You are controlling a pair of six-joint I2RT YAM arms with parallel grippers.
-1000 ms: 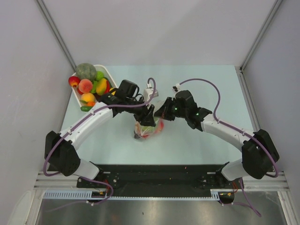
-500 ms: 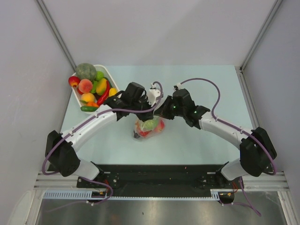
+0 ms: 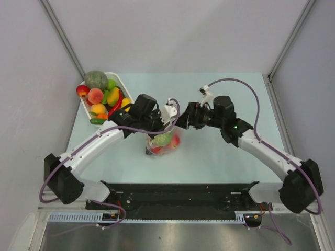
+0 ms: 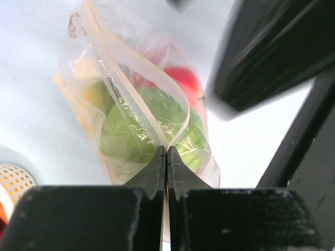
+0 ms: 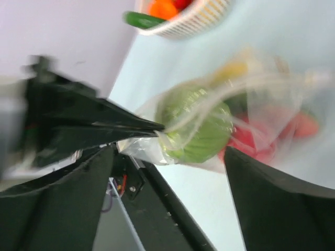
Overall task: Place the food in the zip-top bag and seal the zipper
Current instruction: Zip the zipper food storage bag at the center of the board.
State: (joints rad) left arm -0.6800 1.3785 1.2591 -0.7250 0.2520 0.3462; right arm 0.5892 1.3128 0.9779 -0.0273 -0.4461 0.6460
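The zip-top bag [image 3: 163,143] lies in the middle of the table with food inside: a green round fruit [image 4: 137,125], a red piece [image 4: 183,81] and a yellow piece [image 4: 97,95]. My left gripper [image 4: 166,152] is shut on the bag's mouth edge, pinching the zipper [image 4: 121,78]. Beyond the pinch the zipper's two strips bow apart. In the top view the left gripper [image 3: 158,129] sits over the bag's upper end. My right gripper [image 5: 167,155] stands open a little off the bag, nothing between its fingers. From above, the right gripper [image 3: 184,120] is just right of the bag's top.
A white slotted basket [image 3: 123,84] with several more toy fruits and vegetables stands at the back left, close to the left arm's wrist. Its rim shows in both wrist views [image 4: 14,183] [image 5: 194,21]. Grey walls close in the table on both sides.
The left gripper has closed on the bag's mouth edge. The right gripper has opened, let go of the bag and drawn back to the right.
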